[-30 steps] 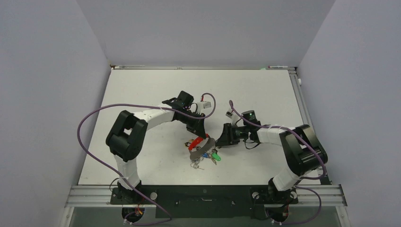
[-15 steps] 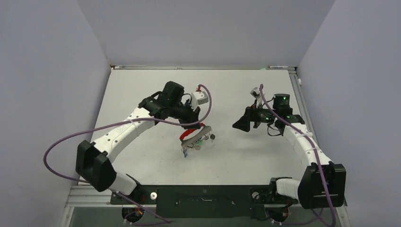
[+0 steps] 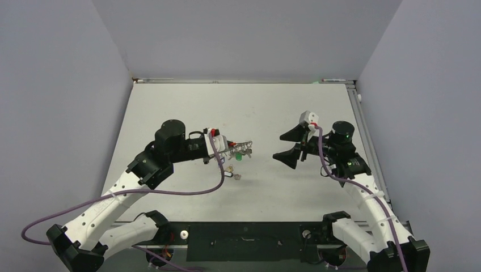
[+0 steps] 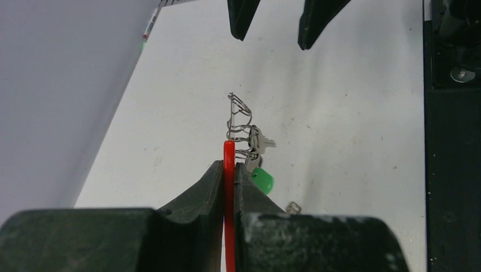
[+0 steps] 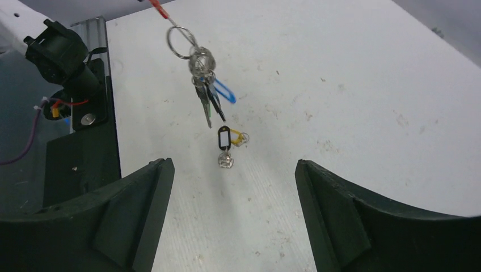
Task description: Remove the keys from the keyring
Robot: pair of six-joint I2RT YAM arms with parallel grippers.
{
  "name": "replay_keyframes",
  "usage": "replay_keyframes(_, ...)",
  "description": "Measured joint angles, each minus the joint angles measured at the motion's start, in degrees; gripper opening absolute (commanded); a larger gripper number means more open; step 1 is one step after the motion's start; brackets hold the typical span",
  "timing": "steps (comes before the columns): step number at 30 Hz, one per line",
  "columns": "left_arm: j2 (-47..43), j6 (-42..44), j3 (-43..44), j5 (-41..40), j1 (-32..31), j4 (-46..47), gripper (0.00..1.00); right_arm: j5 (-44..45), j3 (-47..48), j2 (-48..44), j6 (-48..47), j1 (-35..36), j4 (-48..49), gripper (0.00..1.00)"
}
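My left gripper (image 3: 223, 145) is shut on the red part of the keyring (image 4: 228, 152) and holds it above the table. The keyring's grey toothed strip (image 3: 240, 147) sticks out towards the right arm. The keys (image 5: 206, 97) hang from it in a bunch, with a blue tag (image 5: 225, 90) and a green tag (image 4: 262, 180). A black tag (image 5: 224, 137), a yellow tag (image 5: 241, 137) and a small silvery piece (image 5: 226, 160) sit below the bunch; I cannot tell whether they hang or lie on the table. My right gripper (image 3: 285, 146) is open and empty, facing the keys from a short gap to their right.
The white table (image 3: 187, 107) is walled at the back and on both sides. A black base rail (image 3: 244, 235) runs along the near edge. The left arm's purple cable (image 3: 215, 175) loops low beside the keys.
My left gripper has lifted the keyring off the table and drawn it back to the left. My right gripper has risen and now stands wide open.
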Motion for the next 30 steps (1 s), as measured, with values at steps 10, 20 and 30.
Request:
replay_keyframes(10,-3.9,1.0,-4.3,5.7,-0.2,10.2,0.0,7.5,-5.3,-6.3,-0.5,14.1,13.2,0.72)
replay_keyframes(20,-4.4,-2.8,-4.5,9.8,-0.9,15.5,0.0,14.3,-6.5,-3.8,-2.3,22.2,20.1,0.66)
replay_keyframes(30,-5.3,-4.1,-4.7,10.6,-1.3,15.9,0.0,16.4,-6.5,-1.8,-4.4,24.3,21.4,0.3)
